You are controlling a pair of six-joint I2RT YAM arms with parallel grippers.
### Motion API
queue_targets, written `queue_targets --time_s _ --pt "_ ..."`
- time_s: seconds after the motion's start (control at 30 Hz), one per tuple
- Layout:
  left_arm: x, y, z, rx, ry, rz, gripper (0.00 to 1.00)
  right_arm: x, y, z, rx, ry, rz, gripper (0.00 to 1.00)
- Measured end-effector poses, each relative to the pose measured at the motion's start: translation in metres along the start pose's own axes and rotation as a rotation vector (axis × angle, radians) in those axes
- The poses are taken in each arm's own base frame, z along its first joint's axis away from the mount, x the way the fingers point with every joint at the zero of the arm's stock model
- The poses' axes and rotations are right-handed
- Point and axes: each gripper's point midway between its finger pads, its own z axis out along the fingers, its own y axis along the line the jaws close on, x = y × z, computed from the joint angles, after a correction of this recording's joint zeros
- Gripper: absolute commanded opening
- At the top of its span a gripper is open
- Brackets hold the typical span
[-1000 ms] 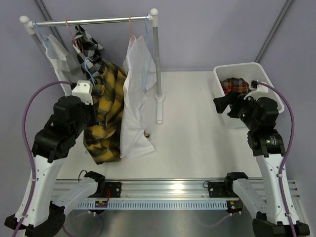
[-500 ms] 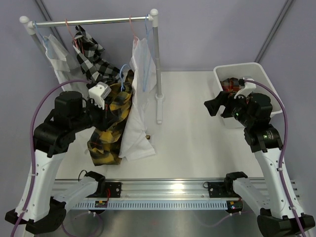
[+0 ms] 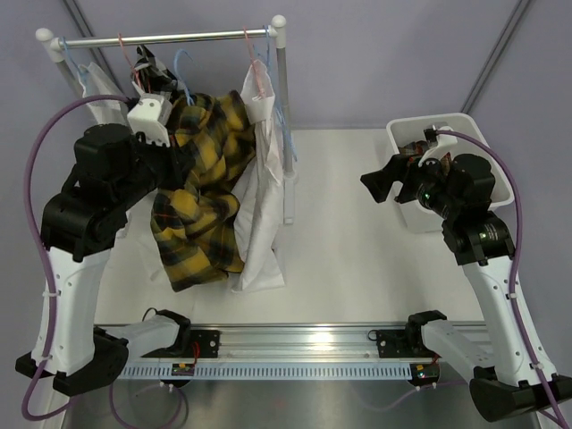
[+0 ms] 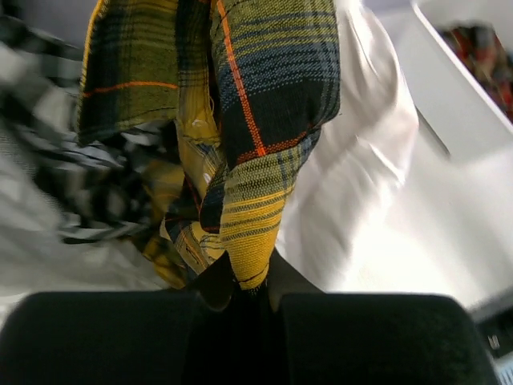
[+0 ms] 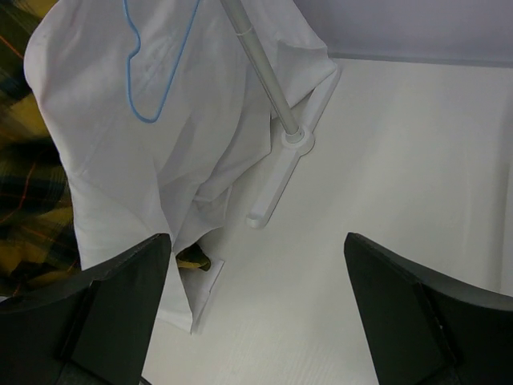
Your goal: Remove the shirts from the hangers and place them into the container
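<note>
Your left fingers [image 4: 215,287] are pinched shut on the yellow plaid shirt [image 4: 256,160] bunched just ahead of them. Draw it clear of the white shirt [image 4: 361,184] beside them, while your right fingers [image 5: 120,297] gape wide and empty, ready beside the white container.

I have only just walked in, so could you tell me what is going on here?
The left gripper is shut on the yellow-black plaid shirt, holding it bunched up close to the clothes rail, next to a white shirt hanging there. The right gripper is open and empty, hovering over the table beside the white container, where a red plaid shirt already lies.
</note>
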Motion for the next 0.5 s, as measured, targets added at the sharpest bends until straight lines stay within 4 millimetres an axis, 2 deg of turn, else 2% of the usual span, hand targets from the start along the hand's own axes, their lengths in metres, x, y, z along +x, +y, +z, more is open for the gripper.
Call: queue_targets --time_s 0.13,0.23,0.4,0.5 --pt "-0.032 0.020 -0.019 -0.125 -0.133 -0.011 0.00 0.002 0.002 0.000 -0.012 0.008 -0.002 0.99" --pt "-0.051 0.022 -0.037 -0.146 -0.238 -0.013 0.00 0.003 0.005 0.001 -0.025 0.013 -0.003 0.99" --pt "-0.073 0.013 -0.068 -0.098 -0.372 -0.002 0.00 0.007 0.007 0.005 -0.038 0.031 -0.001 0.98" --pt "-0.082 0.000 -0.084 -0.027 -0.430 0.023 0.00 0.010 0.007 0.009 -0.045 0.046 -0.001 0.98"
